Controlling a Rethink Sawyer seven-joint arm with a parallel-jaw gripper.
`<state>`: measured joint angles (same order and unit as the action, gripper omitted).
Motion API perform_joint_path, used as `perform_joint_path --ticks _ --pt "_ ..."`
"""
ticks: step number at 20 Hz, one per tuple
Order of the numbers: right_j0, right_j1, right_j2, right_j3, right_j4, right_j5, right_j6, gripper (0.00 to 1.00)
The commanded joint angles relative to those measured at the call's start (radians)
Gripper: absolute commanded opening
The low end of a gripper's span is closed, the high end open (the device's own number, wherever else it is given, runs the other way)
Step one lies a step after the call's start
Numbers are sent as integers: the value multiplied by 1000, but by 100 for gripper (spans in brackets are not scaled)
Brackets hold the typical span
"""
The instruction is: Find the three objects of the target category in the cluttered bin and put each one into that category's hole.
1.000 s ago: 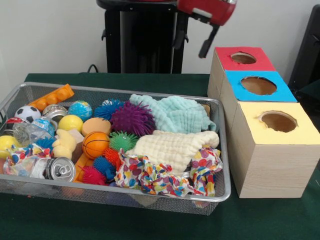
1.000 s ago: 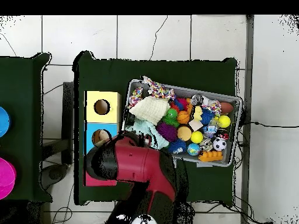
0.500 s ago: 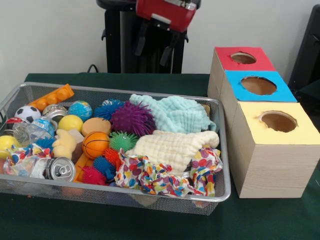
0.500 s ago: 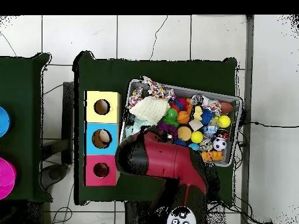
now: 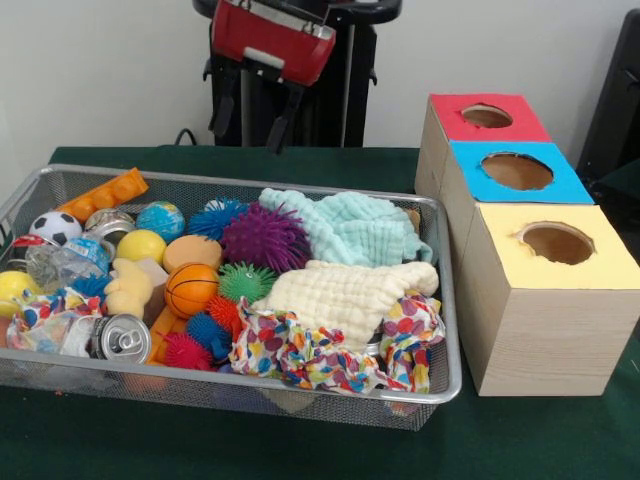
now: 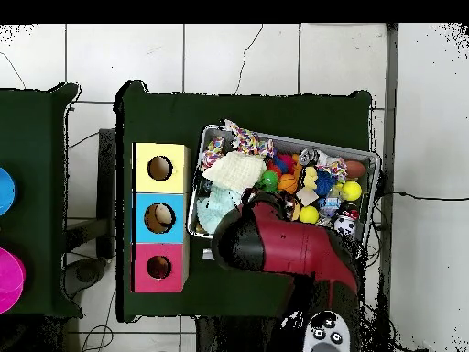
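The bin (image 5: 440, 385) fills most of the table's near-left part, and the target category can't be read from here, so the step in hand is best taken as a search: sort by kind before reaching in. Along the bin's near edge lie a can (image 5: 122, 340) and a patterned rag (image 5: 335, 355); mid-bin, a cream cloth (image 5: 345, 292), a small basketball (image 5: 190, 288) and spiky balls; toward the far edge, a teal cloth (image 5: 350, 226) and a purple spiky ball (image 5: 265, 237). The cloths likely hide things, so lift rather than rake. The boxes (image 5: 540, 300) stand just beside the bin's right edge. The gripper (image 5: 248, 118) hangs above the far part of the bin, spread and holding nothing.
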<state>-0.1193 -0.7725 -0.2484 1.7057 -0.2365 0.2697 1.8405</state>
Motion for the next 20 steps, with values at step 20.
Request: perform_joint_path --ticks 20 --pt "-188 153 215 -92 -229 -121 6 100"
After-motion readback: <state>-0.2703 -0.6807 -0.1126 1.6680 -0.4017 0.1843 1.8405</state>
